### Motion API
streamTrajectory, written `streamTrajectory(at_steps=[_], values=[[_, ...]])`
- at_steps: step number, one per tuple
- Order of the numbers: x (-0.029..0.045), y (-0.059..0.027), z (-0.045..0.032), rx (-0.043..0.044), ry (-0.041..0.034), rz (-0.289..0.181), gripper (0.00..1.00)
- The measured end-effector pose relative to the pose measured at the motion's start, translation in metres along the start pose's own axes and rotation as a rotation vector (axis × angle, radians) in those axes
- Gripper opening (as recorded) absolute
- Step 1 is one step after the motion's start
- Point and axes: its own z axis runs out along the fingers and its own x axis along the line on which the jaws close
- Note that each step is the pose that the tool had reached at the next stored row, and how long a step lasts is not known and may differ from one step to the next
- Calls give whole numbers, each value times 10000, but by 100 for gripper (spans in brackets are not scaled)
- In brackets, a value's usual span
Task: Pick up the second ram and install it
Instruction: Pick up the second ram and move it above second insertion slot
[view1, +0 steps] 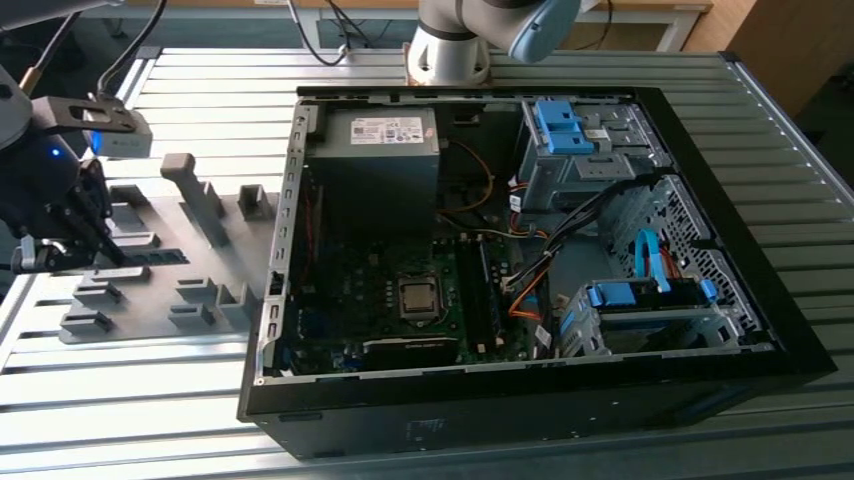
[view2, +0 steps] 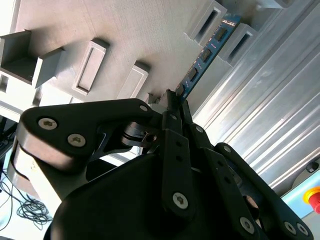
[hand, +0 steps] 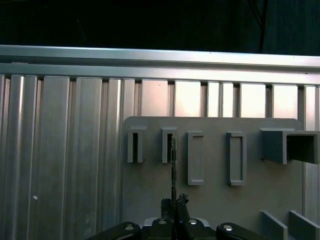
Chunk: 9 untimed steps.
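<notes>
At the exterior view's left, black two-finger gripper (view1: 114, 250) sits low over flat grey plastic holder plate (view1: 147, 290). Second wrist view: fingers (view2: 172, 112) pinched tight on long thin blue circuit-board ram stick (view2: 207, 52), far end between two grey slotted holder blocks (view2: 206, 21). First wrist view: stick edge-on, clamped.

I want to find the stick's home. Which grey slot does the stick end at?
The short slot next to the long ones; the ram ends right beside it.
</notes>
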Motion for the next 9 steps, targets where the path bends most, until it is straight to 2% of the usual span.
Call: streamTrajectory(at_steps=[9], values=[[-1, 0, -31, 4, -2, 0, 14]])
